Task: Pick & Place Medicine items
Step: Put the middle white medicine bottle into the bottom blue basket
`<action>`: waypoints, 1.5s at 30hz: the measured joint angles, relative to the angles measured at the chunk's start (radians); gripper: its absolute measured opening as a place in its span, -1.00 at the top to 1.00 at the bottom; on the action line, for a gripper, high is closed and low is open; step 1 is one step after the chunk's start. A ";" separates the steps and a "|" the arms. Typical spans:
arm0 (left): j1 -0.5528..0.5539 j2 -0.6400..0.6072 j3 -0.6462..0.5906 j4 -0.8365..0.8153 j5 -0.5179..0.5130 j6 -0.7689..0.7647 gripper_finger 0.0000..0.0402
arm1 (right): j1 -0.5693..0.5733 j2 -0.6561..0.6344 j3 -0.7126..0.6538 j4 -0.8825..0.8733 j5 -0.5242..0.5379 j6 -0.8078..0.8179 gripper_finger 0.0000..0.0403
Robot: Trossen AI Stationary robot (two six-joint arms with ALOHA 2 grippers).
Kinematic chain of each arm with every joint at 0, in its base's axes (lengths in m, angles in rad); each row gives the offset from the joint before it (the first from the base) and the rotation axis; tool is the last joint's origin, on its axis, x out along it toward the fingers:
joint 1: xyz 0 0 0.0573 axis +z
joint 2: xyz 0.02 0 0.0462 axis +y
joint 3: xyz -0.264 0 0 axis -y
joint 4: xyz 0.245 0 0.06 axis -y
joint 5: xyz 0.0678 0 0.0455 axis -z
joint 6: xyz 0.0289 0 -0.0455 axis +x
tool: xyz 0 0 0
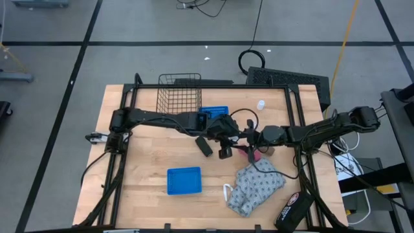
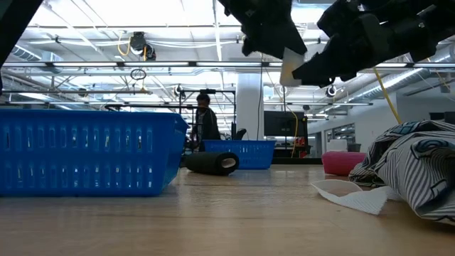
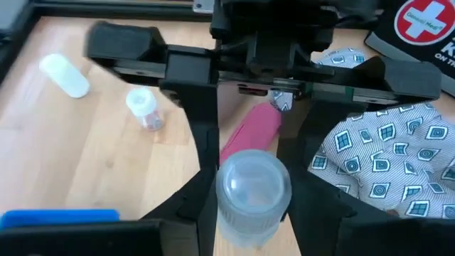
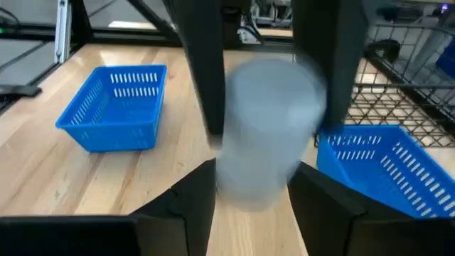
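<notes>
A small translucent white medicine bottle (image 3: 252, 188) is up in the air over the table's middle, and both grippers meet around it. My left gripper (image 1: 224, 150) reaches in from the left and my right gripper (image 1: 249, 137) from the right, the left shut on the bottle, the right opening to let go of it. The low view shows the bottle (image 2: 290, 67) high above the table between the two. Two more white bottles (image 3: 64, 75) (image 3: 142, 108) are on the wood toward the far right, one on its side and one upright. The high view shows one of them (image 1: 261, 103). My left gripper pinches the bottle's body (image 3: 226, 213) between its two fingers (image 3: 192, 206); the bottle's round end faces the wrist camera. The bottle is lifted clear of the table. My right gripper is opening its two fingers (image 4: 195, 203) around the same bottle (image 4: 266, 135), coming from the table's right, opposite the left fingers. Which end it is at I cannot tell.
A pink oblong block (image 1: 255, 155) and a patterned cloth (image 1: 255, 188) lie below and to the right of the grippers. A black block (image 1: 204, 145) lies just left. One blue tray (image 1: 184, 180) is near, another (image 1: 213, 113) far, beside a wire basket (image 1: 180, 97). A black pouch (image 1: 294, 207) lies near right.
</notes>
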 joint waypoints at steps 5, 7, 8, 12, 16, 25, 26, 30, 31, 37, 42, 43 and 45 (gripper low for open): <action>-0.029 -0.062 -0.001 0.011 -0.054 0.021 0.32 | 0.000 -0.027 -0.003 -0.042 0.001 -0.003 0.00; -0.045 -0.081 -0.020 -0.002 -0.069 0.023 0.32 | -0.001 -0.051 -0.002 -0.074 0.001 -0.002 -0.06; -0.055 -0.090 -0.033 -0.009 -0.082 0.022 0.32 | -0.001 -0.059 -0.002 -0.089 0.001 -0.002 -0.09; -0.099 -0.176 -0.128 0.011 -0.167 -0.019 0.32 | -0.001 -0.109 -0.001 -0.116 0.001 -0.002 -0.16; -0.160 -0.312 -0.304 0.059 -0.265 -0.105 0.32 | -0.001 -0.143 -0.002 -0.141 0.001 -0.002 -0.18; -0.444 -0.623 -0.750 0.235 -0.389 -0.268 0.32 | -0.001 -0.154 -0.002 -0.136 0.001 -0.008 -0.10; -0.481 -0.642 -0.788 0.254 -0.398 -0.298 0.32 | -0.001 -0.154 -0.002 -0.137 0.001 -0.009 -0.09; -0.603 -0.671 -0.900 0.359 -0.467 -0.386 0.32 | -0.001 -0.154 -0.002 -0.114 0.001 -0.018 -0.09; -0.631 -0.668 -0.924 0.363 -0.506 -0.397 0.32 | -0.001 -0.154 -0.002 -0.100 0.001 -0.028 -0.09; -0.732 -0.635 -1.046 0.447 -0.626 -0.422 0.32 | -0.001 -0.154 -0.002 -0.017 0.001 -0.101 -0.07; -0.754 -0.609 -1.114 0.527 -0.686 -0.469 0.27 | -0.001 -0.154 -0.002 0.018 0.001 -0.119 -0.07; -0.753 -0.604 -1.127 0.524 -0.685 -0.490 0.26 | -0.001 -0.154 -0.002 0.022 0.001 -0.120 -0.06; -0.748 -0.591 -1.152 0.502 -0.691 -0.527 0.25 | -0.001 -0.154 -0.002 0.020 0.001 -0.120 -0.05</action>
